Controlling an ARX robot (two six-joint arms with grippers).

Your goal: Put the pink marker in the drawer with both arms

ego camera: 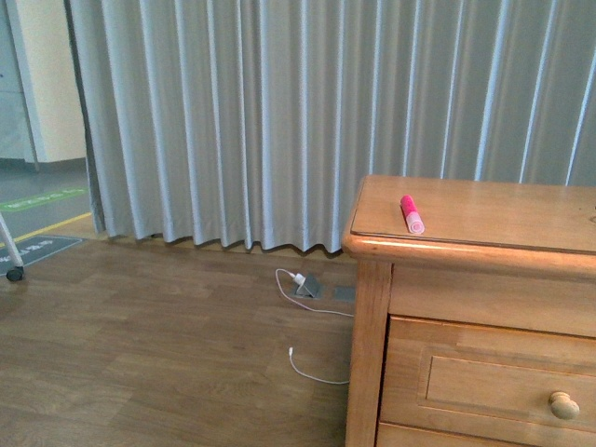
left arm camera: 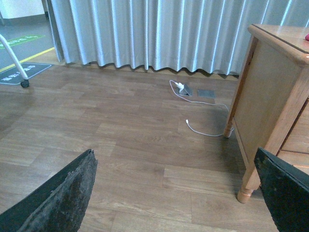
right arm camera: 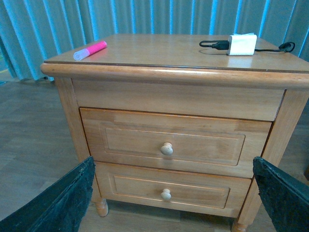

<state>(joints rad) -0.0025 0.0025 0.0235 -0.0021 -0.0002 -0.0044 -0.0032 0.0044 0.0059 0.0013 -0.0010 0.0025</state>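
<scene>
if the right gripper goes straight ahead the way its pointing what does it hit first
The right gripper would most likely meet the chest front, around the upper drawer near its knob; nothing shows in between. Depth is unclear, so it might land lower.

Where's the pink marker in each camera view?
Front view: pink marker lies on the chest top, near its front edge.
Left wrist view: pink marker shows only as a sliver at the frame's edge, on the chest top.
Right wrist view: pink marker on the chest top, far from the white charger.
Shared landmark: the chest's top corner nearest the marker.
</scene>
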